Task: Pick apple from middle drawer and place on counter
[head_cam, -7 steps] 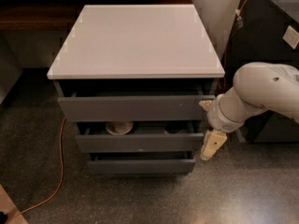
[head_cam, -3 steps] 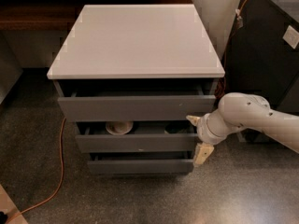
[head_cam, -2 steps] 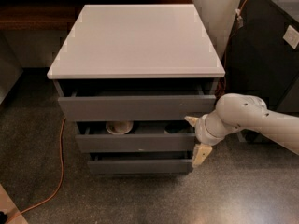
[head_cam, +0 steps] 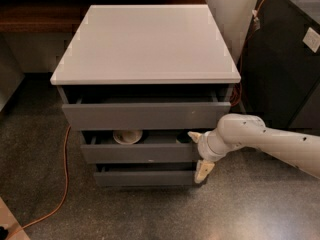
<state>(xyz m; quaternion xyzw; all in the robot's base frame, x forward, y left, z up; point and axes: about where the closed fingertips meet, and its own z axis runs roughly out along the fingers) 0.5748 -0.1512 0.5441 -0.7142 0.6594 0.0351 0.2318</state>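
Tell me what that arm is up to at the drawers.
A white robot arm reaches in from the right, with its claw at the right end of the middle drawer. The claw is open, one finger above the drawer front and one below it. The drawer is pulled out only a little, and a white bowl shows inside. The apple it is after is not in sight, and nothing has been put on the counter yet.
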